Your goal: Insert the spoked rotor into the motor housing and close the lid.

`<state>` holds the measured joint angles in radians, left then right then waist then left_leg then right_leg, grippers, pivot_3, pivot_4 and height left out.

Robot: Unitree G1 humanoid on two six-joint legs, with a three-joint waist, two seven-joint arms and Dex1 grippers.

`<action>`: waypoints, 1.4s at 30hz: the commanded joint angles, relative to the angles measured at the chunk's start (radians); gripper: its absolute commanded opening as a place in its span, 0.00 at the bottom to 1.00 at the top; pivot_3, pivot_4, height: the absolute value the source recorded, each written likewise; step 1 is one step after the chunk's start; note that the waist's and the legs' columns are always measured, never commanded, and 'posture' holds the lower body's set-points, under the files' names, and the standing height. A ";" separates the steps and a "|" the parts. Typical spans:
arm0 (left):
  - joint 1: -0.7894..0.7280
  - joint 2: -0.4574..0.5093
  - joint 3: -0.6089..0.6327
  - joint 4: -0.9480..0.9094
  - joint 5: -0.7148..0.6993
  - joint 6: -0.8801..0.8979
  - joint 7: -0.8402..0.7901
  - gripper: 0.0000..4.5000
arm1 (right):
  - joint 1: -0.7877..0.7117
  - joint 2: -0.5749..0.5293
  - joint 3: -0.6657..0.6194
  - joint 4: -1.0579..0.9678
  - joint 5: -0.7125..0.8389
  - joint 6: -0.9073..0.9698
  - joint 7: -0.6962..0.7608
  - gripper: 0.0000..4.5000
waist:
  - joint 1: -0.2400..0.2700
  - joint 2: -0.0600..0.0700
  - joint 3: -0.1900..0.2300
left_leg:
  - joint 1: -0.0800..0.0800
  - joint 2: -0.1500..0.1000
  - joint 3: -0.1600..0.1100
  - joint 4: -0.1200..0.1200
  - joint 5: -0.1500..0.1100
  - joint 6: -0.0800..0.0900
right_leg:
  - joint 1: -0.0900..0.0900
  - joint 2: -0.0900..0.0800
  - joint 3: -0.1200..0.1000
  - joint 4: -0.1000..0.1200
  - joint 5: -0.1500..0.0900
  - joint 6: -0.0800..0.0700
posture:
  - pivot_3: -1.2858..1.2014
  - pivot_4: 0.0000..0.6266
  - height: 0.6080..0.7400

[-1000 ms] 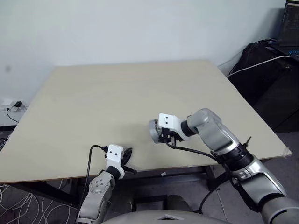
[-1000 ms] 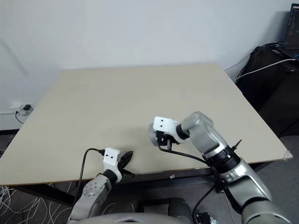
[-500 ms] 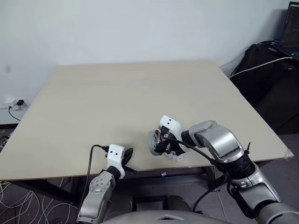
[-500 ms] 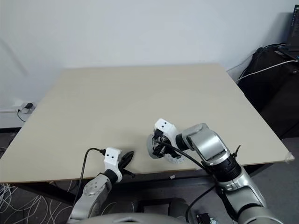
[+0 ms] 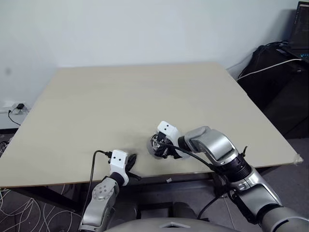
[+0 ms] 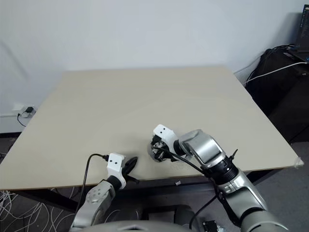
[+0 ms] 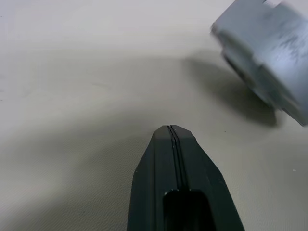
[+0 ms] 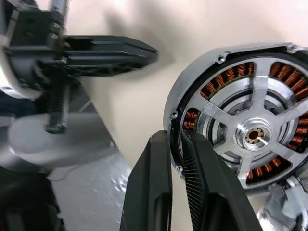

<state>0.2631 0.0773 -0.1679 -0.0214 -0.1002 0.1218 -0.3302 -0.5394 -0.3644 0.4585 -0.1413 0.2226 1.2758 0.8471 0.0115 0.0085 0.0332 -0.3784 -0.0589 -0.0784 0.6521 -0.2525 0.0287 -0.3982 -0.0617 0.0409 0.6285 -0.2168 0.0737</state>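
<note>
Lowered and rolled since the earlier frame, the right gripper (image 8: 175, 144) pinches the motor housing (image 8: 250, 134) by its rim, spoked rotor (image 8: 257, 108) seated, just off the left gripper (image 5: 130, 164), clenched empty. Risk: thin edge hold may slip.

The motor housing (image 8: 250, 134) with the spoked rotor (image 8: 257, 103) in it sits near the table's (image 5: 120, 96) front edge, right of the left gripper (image 5: 131, 163)
</note>
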 commanded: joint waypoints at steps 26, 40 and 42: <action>-0.002 0.002 -0.004 -0.033 -0.014 -0.006 -0.009 0.00 | -0.117 0.358 -0.361 0.035 0.258 -0.119 -0.219 0.64 | -0.031 0.002 -0.001 | 0.000 0.000 0.000 -0.002 0.000 0.000 | -0.001 0.001 0.000 0.001 0.004 0.001 | 0.52 0.00 1.00; 0.006 0.013 -0.004 -0.044 -0.013 0.004 -0.014 0.00 | 0.131 0.081 -0.255 -0.081 -0.167 -0.584 -0.542 0.01 | -0.025 0.000 -0.004 | 0.000 -0.001 0.001 -0.003 0.000 0.000 | -0.001 0.000 0.001 0.000 0.003 0.000 | 0.52 0.00 1.00; 0.006 0.014 -0.006 -0.044 -0.014 0.006 -0.018 0.00 | 0.200 0.035 -0.264 -0.101 -0.211 -0.606 -0.566 0.01 | -0.025 0.000 -0.004 | 0.000 0.000 0.002 -0.004 0.001 0.001 | 0.000 0.001 0.002 0.000 0.001 -0.004 | 0.52 0.00 1.00</action>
<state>0.2768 0.0895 -0.1709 -0.0257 -0.1008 0.1299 -0.3396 -0.3436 -0.3206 0.1992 -0.1854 0.0481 0.7156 0.3041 -0.0140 0.0089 0.0292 -0.3780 -0.0584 -0.0768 0.6484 -0.2512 0.0297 -0.3979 -0.0607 0.0427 0.6288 -0.2174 0.0705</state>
